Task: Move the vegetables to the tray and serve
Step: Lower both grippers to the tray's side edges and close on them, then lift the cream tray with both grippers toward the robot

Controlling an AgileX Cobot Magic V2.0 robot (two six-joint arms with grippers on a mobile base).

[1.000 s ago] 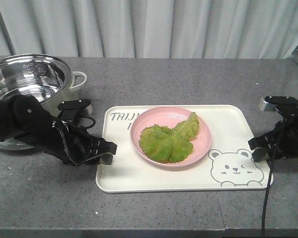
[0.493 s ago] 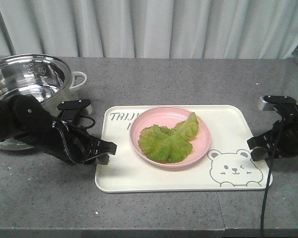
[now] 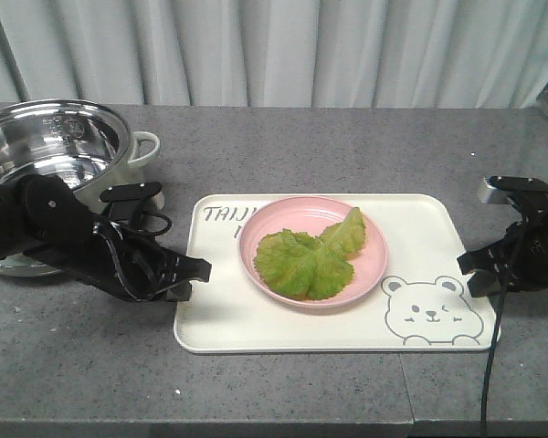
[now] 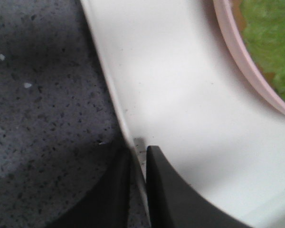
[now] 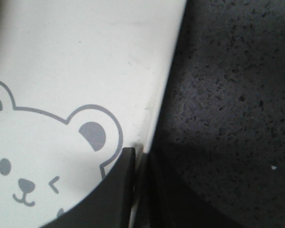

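Note:
The vegetables [image 3: 306,260] are crinkly green lettuce leaves lying in a round pink plate [image 3: 376,260]. The plate stands on the cream tray [image 3: 228,319], left of its grey bear drawing [image 3: 434,310]. My left gripper [image 3: 184,281] is shut on the tray's left rim, one finger inside and one outside [image 4: 138,156]. My right gripper [image 3: 473,269] is shut on the right rim beside the bear's ear [image 5: 140,156]. The left wrist view shows the tray floor [image 4: 180,95], the plate's edge [image 4: 247,57] and some lettuce [image 4: 270,38].
A steel pot [image 3: 59,151] with a pale handle stands at the back left, close behind my left arm. The grey speckled counter [image 3: 283,392] ends at the near edge. A black cable [image 3: 487,365] hangs from my right arm. Curtains close off the back.
Both grippers have shifted only slightly while holding the rims, and the tray with the plate has crept a few pixels left and up.

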